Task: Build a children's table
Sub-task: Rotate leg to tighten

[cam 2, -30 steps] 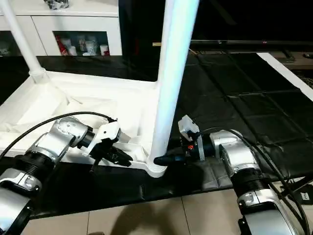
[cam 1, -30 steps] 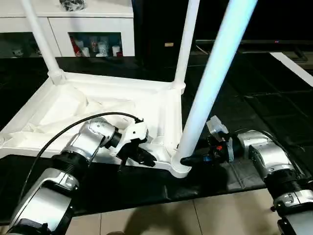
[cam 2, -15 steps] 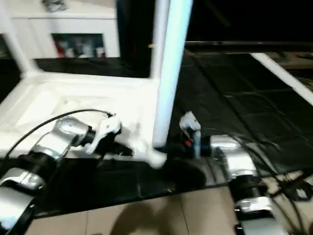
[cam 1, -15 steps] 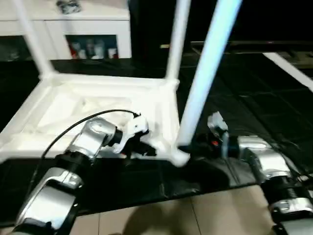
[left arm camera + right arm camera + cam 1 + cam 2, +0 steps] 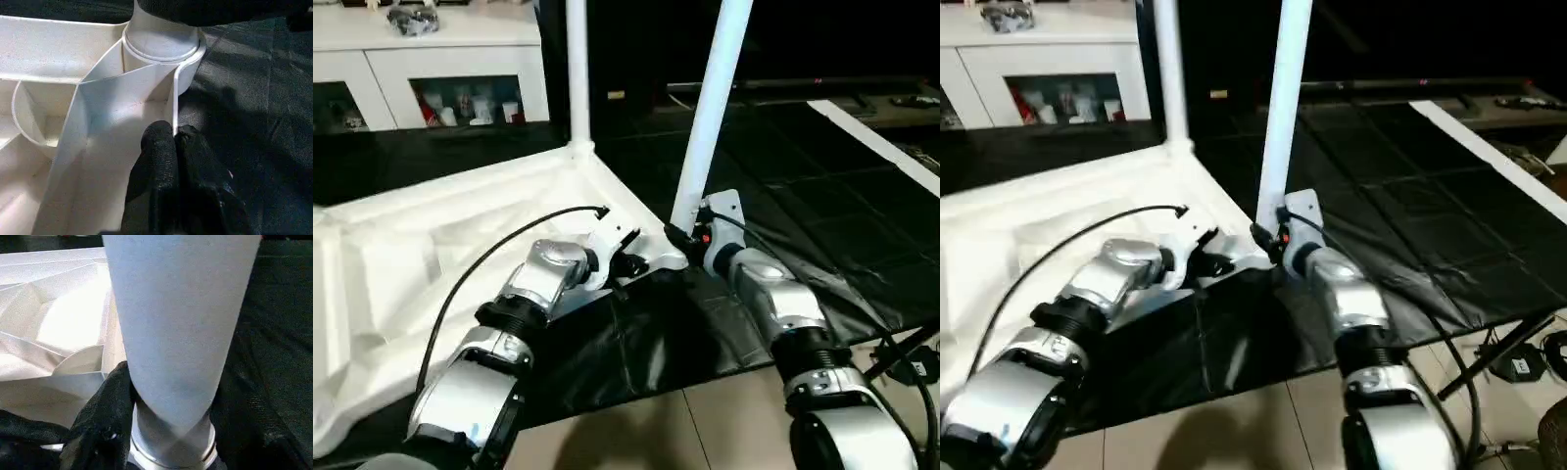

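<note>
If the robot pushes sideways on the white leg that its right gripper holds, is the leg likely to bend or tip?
The near leg looks like stiff plastic, so it probably would not bend much. It is tall and thin, so a sideways push high up may lever it in its corner socket. The smooth round surface may slip between the right gripper fingers.

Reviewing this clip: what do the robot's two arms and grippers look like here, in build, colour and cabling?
Both arms are silver metal cylinders with black ribbed joint rings. The left gripper has black fingers under a white housing, and a black cable loops over its forearm. The right gripper has black fingers, a white plate above its wrist, a small red part and a black cable there.
</note>
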Robot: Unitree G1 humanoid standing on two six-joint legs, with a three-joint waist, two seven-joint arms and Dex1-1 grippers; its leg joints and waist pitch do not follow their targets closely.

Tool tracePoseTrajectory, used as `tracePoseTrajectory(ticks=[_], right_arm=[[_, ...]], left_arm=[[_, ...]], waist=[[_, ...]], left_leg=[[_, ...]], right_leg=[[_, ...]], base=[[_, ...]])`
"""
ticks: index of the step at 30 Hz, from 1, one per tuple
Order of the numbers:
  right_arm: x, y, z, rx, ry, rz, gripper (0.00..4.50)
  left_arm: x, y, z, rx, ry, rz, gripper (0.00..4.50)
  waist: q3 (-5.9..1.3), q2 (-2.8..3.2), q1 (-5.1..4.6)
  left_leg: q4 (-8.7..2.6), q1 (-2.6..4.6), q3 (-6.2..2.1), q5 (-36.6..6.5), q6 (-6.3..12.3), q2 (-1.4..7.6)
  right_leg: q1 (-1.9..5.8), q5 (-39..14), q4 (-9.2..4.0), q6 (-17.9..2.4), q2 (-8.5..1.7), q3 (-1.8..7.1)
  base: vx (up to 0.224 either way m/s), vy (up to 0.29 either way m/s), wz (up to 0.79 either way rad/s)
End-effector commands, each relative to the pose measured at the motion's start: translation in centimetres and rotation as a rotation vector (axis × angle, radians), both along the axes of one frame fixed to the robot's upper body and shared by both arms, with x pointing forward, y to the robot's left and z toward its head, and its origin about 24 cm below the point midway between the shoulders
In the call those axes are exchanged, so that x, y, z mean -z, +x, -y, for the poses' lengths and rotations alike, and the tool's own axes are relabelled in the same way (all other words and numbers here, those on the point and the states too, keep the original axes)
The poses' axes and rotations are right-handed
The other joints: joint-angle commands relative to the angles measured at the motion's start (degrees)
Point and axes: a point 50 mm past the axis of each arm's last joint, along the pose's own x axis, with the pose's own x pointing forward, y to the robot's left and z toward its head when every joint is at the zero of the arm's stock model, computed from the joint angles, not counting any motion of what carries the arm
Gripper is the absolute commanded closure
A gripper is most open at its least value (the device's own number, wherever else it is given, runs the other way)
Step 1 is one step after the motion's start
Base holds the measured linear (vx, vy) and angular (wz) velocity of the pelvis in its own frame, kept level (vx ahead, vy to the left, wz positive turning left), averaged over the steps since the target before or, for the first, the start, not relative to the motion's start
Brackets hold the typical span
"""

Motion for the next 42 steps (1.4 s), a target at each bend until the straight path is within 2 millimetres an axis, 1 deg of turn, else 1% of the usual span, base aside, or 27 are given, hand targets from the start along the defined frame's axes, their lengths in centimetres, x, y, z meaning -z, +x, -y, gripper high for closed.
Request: tracePoseTrajectory(ticks=[1,4,5,8,9,10,11,12,14,16,17,18,19,20,21,22,24,26,27,29,30,34,35,38,39,40,42], right_arm=[[2.4,-1.8,-4.5,-0.149,0.029,-0.133,2.00],[2.1,-1.8,-4.7,-0.158,0.053,-0.121,1.80],[2.1,-1.8,-4.7,-0.165,0.049,-0.115,1.51],[2.1,-1.7,-4.5,-0.164,0.052,-0.106,1.37],[1.8,-1.7,-4.0,-0.180,0.070,-0.087,1.32],[1.8,-1.7,-3.6,-0.190,0.081,-0.082,1.06],[1.7,-1.7,-3.2,-0.211,0.083,-0.069,1.06],[1.6,-1.8,-3.0,-0.225,0.081,-0.060,0.90],[1.6,-2.0,-1.6,-0.274,0.080,-0.055,0.73],[1.4,-2.3,-0.4,-0.325,0.079,-0.042,0.61],[1.3,-2.4,-0.1,-0.340,0.079,-0.040,0.45],[1.0,-2.6,0.8,-0.393,0.067,-0.017,0.38],[0.9,-2.7,1.1,-0.419,0.060,-0.003,0.38],[0.7,-2.8,1.8,-0.458,0.049,0.005,0.16],[0.4,-3.0,2.5,-0.496,0.044,0.008,0.16],[0.2,-3.1,3.0,-0.523,0.049,0.002,0.02],[0.0,-3.1,3.4,-0.540,0.050,0.003,0.00],[-0.5,-3.3,4.4,-0.606,0.058,-0.001,0.00],[-0.6,-3.4,4.6,-0.628,0.058,-0.004,0.00],[-0.8,-3.6,5.0,-0.677,0.038,-0.012,0.00],[-0.9,-3.7,5.3,-0.732,0.004,-0.015,0.00],[-1.2,-3.8,5.5,-0.803,-0.028,-0.005,0.00],[-1.3,-3.9,5.5,-0.830,-0.021,-0.007,0.00],[-1.5,-4.1,5.4,-0.889,0.006,-0.010,0.00],[-1.5,-4.1,5.4,-0.889,0.006,-0.010,0.17],[-1.5,-4.1,5.4,-0.907,0.018,-0.014,0.17],[-1.6,-4.2,5.4,-0.935,0.037,-0.022,0.38]], left_arm=[[-0.7,-0.7,4.1,0.110,-0.071,0.001,4.50],[-0.6,-0.6,3.6,0.116,-0.057,0.010,4.50],[-0.6,-0.6,3.5,0.122,-0.051,0.019,4.50],[-0.6,-0.6,3.3,0.135,-0.049,0.022,4.50],[-0.7,-0.6,2.6,0.162,-0.041,0.023,4.50],[-0.7,-0.7,2.3,0.176,-0.037,0.020,4.50],[-0.7,-0.7,1.9,0.195,-0.035,0.023,4.50],[-0.7,-0.7,1.8,0.207,-0.035,0.025,4.50],[-0.8,-0.9,1.0,0.244,-0.031,0.021,4.50],[-0.9,-1.0,0.4,0.278,-0.026,0.016,4.50],[-0.9,-1.0,0.2,0.284,-0.025,0.011,4.50],[-0.9,-1.1,-0.2,0.315,-0.022,0.007,4.50],[-0.9,-1.2,-0.4,0.331,-0.021,0.007,4.50],[-0.9,-1.4,-0.8,0.366,-0.011,0.003,4.50],[-0.8,-1.6,-1.2,0.405,-0.001,-0.005,4.50],[-0.7,-1.8,-1.6,0.432,0.005,-0.018,4.50],[-0.7,-2.0,-2.0,0.459,0.012,-0.022,4.50],[-0.9,-2.3,-2.7,0.527,0.025,-0.036,4.50],[-1.0,-2.4,-2.9,0.546,0.026,-0.039,4.50],[-1.2,-2.6,-3.1,0.588,0.023,-0.046,4.50],[-1.3,-2.8,-3.5,0.633,0.033,-0.057,4.50],[-1.4,-3.2,-3.8,0.690,0.059,-0.070,4.50],[-1.4,-3.3,-3.9,0.706,0.064,-0.074,4.50],[-1.3,-3.6,-4.2,0.739,0.081,-0.085,4.50],[-1.3,-3.6,-4.2,0.739,0.081,-0.085,4.50],[-1.2,-3.7,-4.2,0.747,0.085,-0.087,4.50],[-1.2,-3.8,-4.2,0.756,0.086,-0.089,4.50]], waist=[[-2.65,0.00,0.24],[-2.59,0.07,0.18],[-2.64,0.13,0.20],[-2.78,0.19,0.20],[-2.84,0.22,0.29],[-2.97,0.13,0.42],[-2.91,0.07,0.36],[-2.95,-0.03,0.51],[-3.01,-0.08,0.54],[-3.13,-0.04,0.93],[-3.24,-0.07,1.31],[-3.24,-0.04,1.46],[-3.23,-0.03,1.57],[-3.18,0.00,1.60],[-3.12,0.02,1.75],[-3.03,0.07,1.83],[-2.98,0.13,2.13],[-2.99,0.06,2.46],[-2.97,0.07,2.94],[-3.02,0.04,3.21],[-3.01,-0.24,3.26],[-2.95,-0.04,3.35],[-2.97,-0.20,3.34],[-3.01,-0.14,3.60],[-3.05,-0.17,3.69],[-3.06,-0.52,3.73],[-3.09,-0.39,3.94]], left_leg=[[-4.12,-0.15,-0.13,-15.7,1.47,0.77],[-4.15,-0.05,-0.16,-16.8,1.43,0.77],[-4.23,-0.06,-0.23,-16.7,1.30,0.89],[-4.22,-0.15,-0.17,-15.5,1.27,0.94],[-4.17,-0.07,-0.10,-15.0,1.39,0.97],[-4.06,-0.25,-0.02,-13.9,1.80,0.90],[-4.12,-0.47,-0.03,-13.1,2.23,0.88],[-3.97,-0.32,0.10,-12.5,2.71,0.90],[-3.92,-0.35,0.15,-11.5,3.14,0.90],[-3.75,-0.35,0.23,-9.6,4.18,1.04],[-3.60,-0.36,0.31,-7.9,4.96,1.08],[-3.58,-0.37,0.28,-7.4,5.26,1.13],[-3.52,-0.26,0.36,-7.5,5.38,1.17],[-3.54,-0.19,0.39,-7.7,5.44,1.24],[-3.57,-0.24,0.34,-8.2,5.44,1.29],[-3.62,-0.11,0.40,-9.1,5.31,1.38],[-3.65,-0.13,0.44,-10.0,4.85,1.52],[-3.65,-0.09,0.46,-10.3,4.45,1.56],[-3.58,0.00,0.55,-9.8,4.33,1.61],[-3.55,0.02,0.58,-9.1,4.28,1.64],[-3.53,-0.15,0.56,-9.0,4.30,1.56],[-3.55,-0.08,0.57,-9.4,4.27,1.63],[-3.56,-0.03,0.58,-9.4,4.07,1.63],[-3.53,-0.01,0.55,-9.3,4.20,1.72],[-3.46,-0.01,0.59,-8.9,4.36,1.67],[-3.45,-0.01,0.63,-8.6,4.46,1.69],[-3.42,0.02,0.61,-8.2,4.64,1.69]], right_leg=[[2.30,-21.0,-5.28,-9.0,-3.19,2.18],[2.21,-22.3,-5.47,-8.8,-3.25,2.18],[2.24,-21.9,-5.44,-8.9,-3.30,2.22],[2.37,-18.8,-5.14,-9.8,-3.29,2.30],[2.36,-17.2,-5.01,-10.5,-3.32,2.35],[2.61,-15.0,-4.77,-10.9,-3.37,2.39],[2.81,-14.1,-4.64,-11.0,-3.32,2.32],[2.80,-13.3,-4.65,-11.3,-3.39,2.35],[2.93,-12.2,-4.51,-11.8,-3.40,2.37],[3.10,-9.0,-4.12,-12.6,-3.42,2.44],[3.27,-6.0,-3.74,-13.7,-3.38,2.41],[3.29,-4.9,-3.64,-14.2,-3.39,2.35],[3.23,-4.7,-3.66,-14.4,-3.39,2.35],[3.15,-4.5,-3.60,-14.7,-3.45,2.41],[3.21,-4.8,-3.59,-15.1,-3.46,2.37],[3.14,-5.5,-3.62,-15.3,-3.29,2.30],[3.19,-6.9,-3.63,-15.1,-3.36,2.28],[3.18,-8.3,-3.68,-14.8,-3.43,2.26],[3.10,-8.4,-3.66,-14.7,-3.46,2.33],[3.04,-7.1,-3.44,-14.9,-3.38,2.31],[3.14,-7.2,-3.39,-14.8,-3.41,2.23],[2.96,-8.4,-3.49,-14.6,-3.50,2.27],[2.93,-8.5,-3.48,-14.6,-3.45,2.25],[2.94,-8.3,-3.38,-14.9,-3.49,2.28],[2.95,-7.5,-3.28,-15.0,-3.42,2.28],[2.96,-7.3,-3.25,-15.0,-3.41,2.27],[2.93,-7.1,-3.13,-15.1,-3.45,2.24]], base=[[0.000,0.000,0.00],[0.000,0.000,0.00],[0.000,0.000,0.00],[0.000,0.000,0.00],[0.000,0.000,0.00],[0.000,0.000,0.00],[0.000,0.000,0.00],[0.000,0.000,0.00],[0.000,0.000,0.00],[0.000,0.000,0.00],[0.000,0.000,0.00],[0.000,0.000,0.00],[0.000,0.000,0.00],[0.000,0.000,0.00],[0.000,0.000,0.00],[0.000,0.000,0.00],[0.000,0.000,0.00],[0.000,0.000,0.00],[0.000,0.000,0.00],[0.000,0.000,0.00],[0.000,0.000,0.00],[0.000,0.000,0.00],[0.000,0.000,0.00],[0.000,0.000,0.00],[0.000,0.000,0.00],[0.000,0.000,0.00],[0.000,0.000,0.00]])
